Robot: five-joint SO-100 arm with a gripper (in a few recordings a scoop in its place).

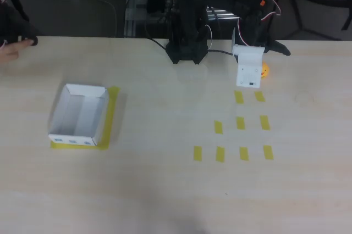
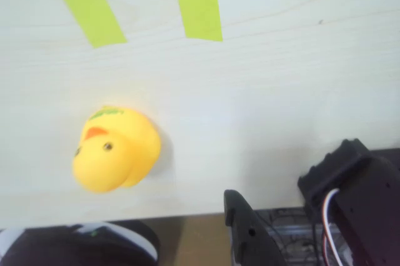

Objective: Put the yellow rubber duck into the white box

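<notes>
Claw (image 1: 250, 80) is hovering just beside the yellow rubber duck (image 1: 265, 71), holding nothing; it is wide open. For a good grasp it is needing to center over the duck on the desk (image 1: 165, 190) before closing, I judge.

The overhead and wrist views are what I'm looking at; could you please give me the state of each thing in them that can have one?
Yellow rubber duck: loose on the table, not held, outside the box.
White box: open-topped, nothing inside, sitting on yellow tape.
Hand: over the table right beside the duck, holding nothing; fully open.
Yellow tape strips: stuck flat on the table, uncovered.
</notes>
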